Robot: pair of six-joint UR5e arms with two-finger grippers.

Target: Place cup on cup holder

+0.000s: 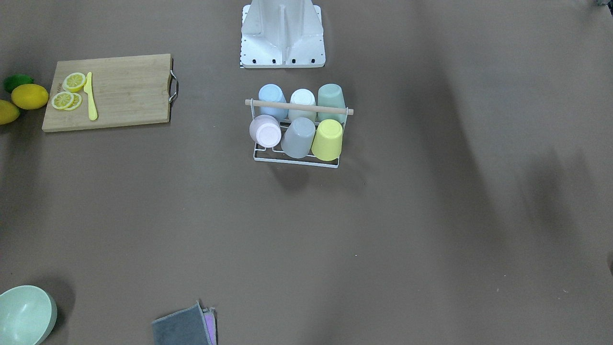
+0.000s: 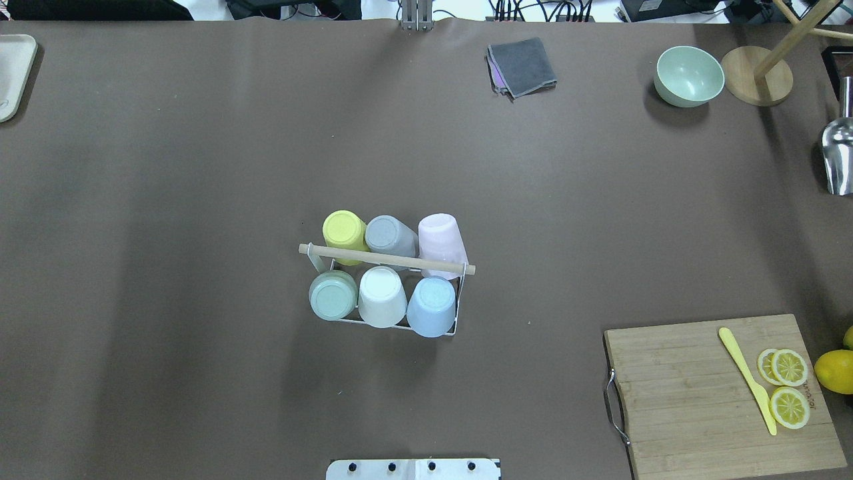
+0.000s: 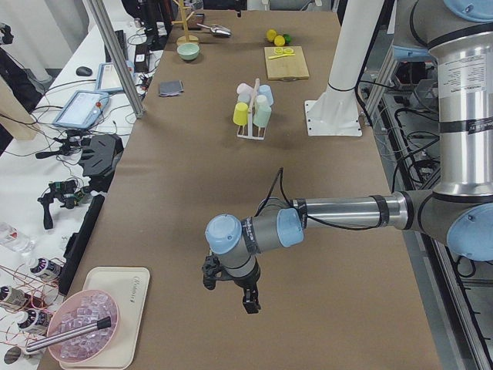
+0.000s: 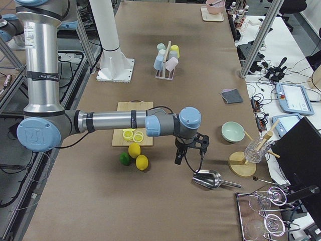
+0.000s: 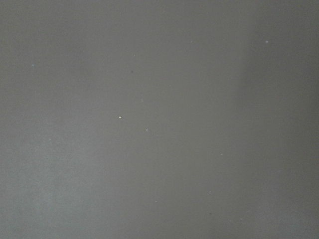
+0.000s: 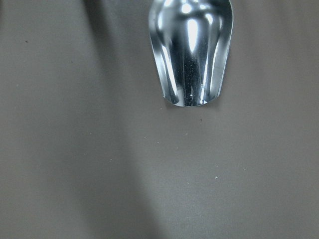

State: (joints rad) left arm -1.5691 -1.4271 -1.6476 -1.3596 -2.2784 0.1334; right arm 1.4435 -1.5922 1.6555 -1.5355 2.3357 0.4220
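Note:
The cup holder [image 1: 299, 107] is a white wire rack with a wooden rod handle, at mid-table near the robot base; it also shows in the overhead view [image 2: 386, 259]. Several cups sit upside down on its prongs: yellow [image 1: 328, 140], grey [image 1: 298, 138], pink [image 1: 265, 131], blue [image 1: 272, 100], white [image 1: 302, 103] and green [image 1: 331, 99]. My left gripper [image 3: 229, 293] hangs over bare table far from the rack. My right gripper [image 4: 189, 155] hangs near a metal scoop [image 6: 191, 50]. Both show only in side views, so I cannot tell whether they are open or shut.
A wooden cutting board [image 2: 720, 393] with lemon slices and a yellow knife [image 2: 746, 379] lies on the robot's right, whole lemons [image 2: 836, 371] beside it. A green bowl [image 2: 688, 75], a wooden stand [image 2: 756, 83], a grey cloth [image 2: 523, 65] and a tray [image 2: 12, 73] line the far edge.

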